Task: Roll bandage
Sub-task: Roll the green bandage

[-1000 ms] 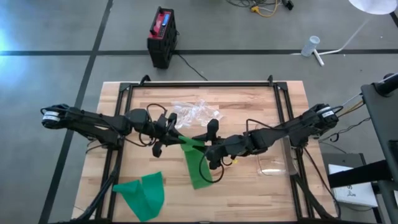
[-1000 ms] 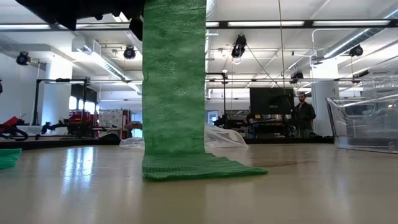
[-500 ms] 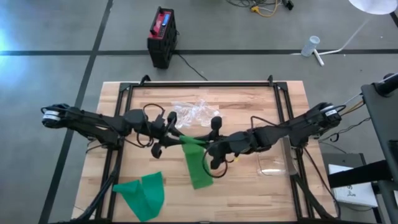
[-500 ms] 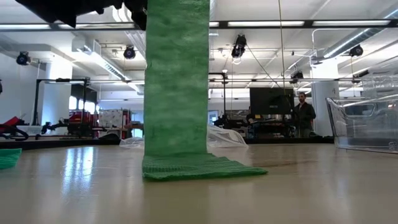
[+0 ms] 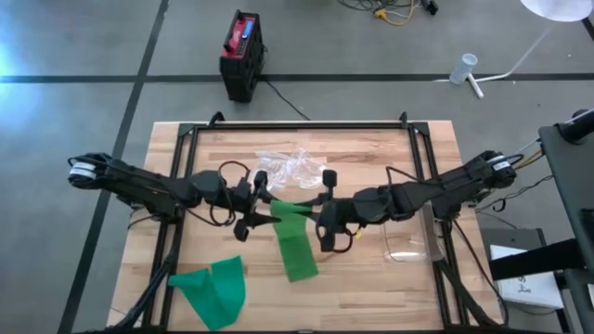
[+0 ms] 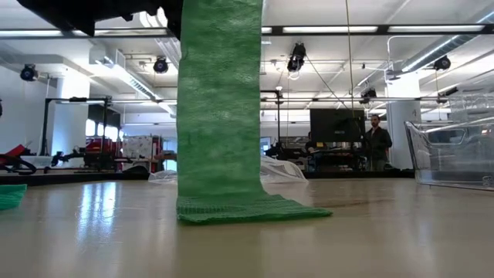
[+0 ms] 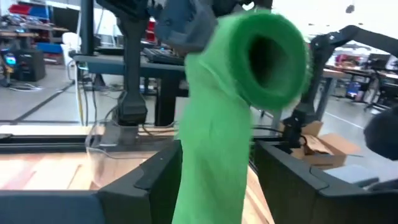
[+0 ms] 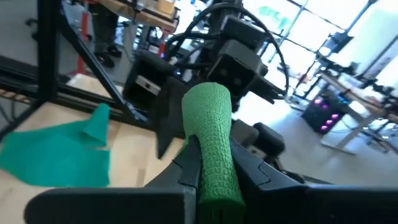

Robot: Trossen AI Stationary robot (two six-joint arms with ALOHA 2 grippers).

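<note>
While crumpled plastic (image 5: 292,169) lies behind, a second green bandage (image 5: 213,289) sits nearby.

A grey concrete floor (image 5: 83,56) with dark seam lines surrounds the wooden bench (image 5: 371,278), which sits in a black metal frame (image 5: 297,125). On the floor beyond the bench stands a black and red box (image 5: 241,54) with a cable trailing from it. At table height, the room behind is a large workshop with long ceiling strip lights (image 6: 332,29), hanging fixtures, a dark monitor (image 6: 333,125), cluttered desks and what seems to be a person (image 6: 377,140) standing far off
</note>
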